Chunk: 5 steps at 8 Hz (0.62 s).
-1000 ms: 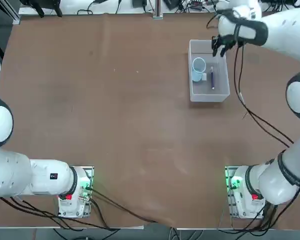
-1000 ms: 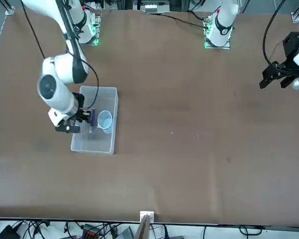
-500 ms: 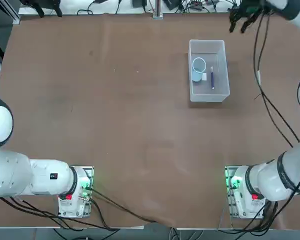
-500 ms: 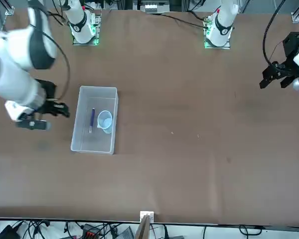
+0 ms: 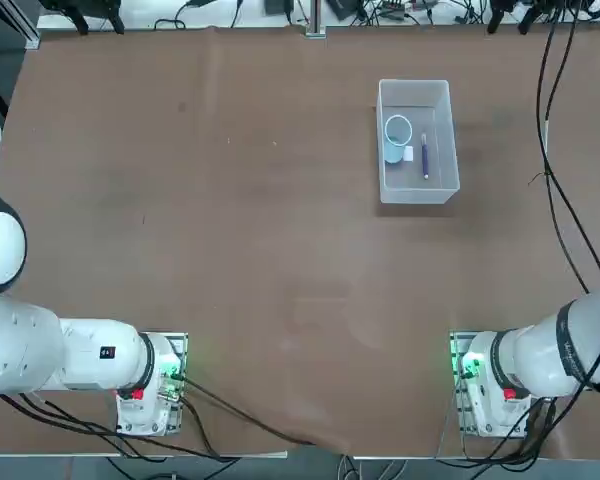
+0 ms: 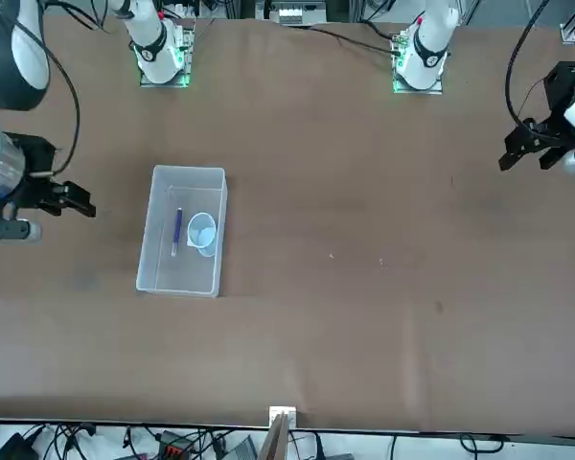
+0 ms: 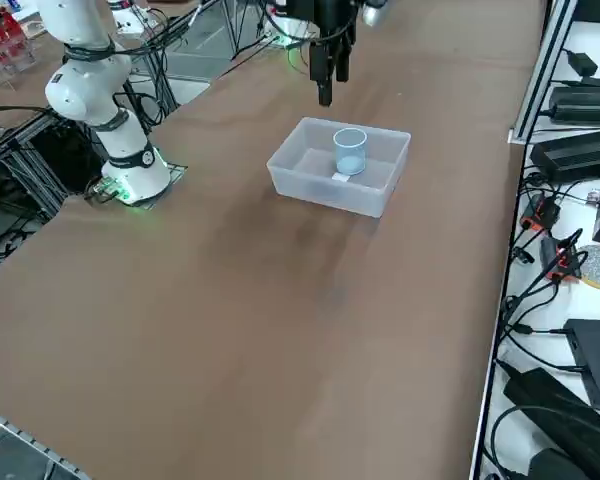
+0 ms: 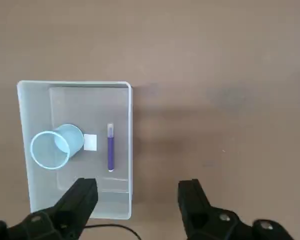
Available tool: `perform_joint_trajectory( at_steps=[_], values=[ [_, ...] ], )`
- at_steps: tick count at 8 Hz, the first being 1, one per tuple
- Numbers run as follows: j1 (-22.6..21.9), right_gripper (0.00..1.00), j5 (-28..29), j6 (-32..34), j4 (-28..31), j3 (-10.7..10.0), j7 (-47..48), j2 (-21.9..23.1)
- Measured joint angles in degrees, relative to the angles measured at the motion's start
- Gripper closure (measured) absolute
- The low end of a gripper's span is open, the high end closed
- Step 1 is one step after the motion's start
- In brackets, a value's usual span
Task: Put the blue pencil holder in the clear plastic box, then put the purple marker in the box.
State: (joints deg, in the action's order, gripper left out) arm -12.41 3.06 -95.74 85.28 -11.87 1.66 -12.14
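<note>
2 items, cup (image 8: 57,146) and marker (image 8: 111,150), in box (image 8: 117,216) near worktop's (image 5: 230,300) far edge, right of center; right gripper (image 8: 138,200) apart, off box's right side, marker's long axis near-far, likely just retreat.

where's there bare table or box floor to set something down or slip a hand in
Widest: bare brown tabletop between the rectangular translucent plastic box and the white left arm. Inside, some floor beyond the purple marker's ends. Crowded: between marker and light-blue cylindrical cup, around the white label.
</note>
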Motion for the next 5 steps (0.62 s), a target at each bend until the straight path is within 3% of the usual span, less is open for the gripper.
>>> perform_joint_trajectory(
  at_steps=[5],
  values=[
    [-0.1, 0.00, 0.0, 2.5, -0.5, 0.0, 0.1, 4.5]
  ],
)
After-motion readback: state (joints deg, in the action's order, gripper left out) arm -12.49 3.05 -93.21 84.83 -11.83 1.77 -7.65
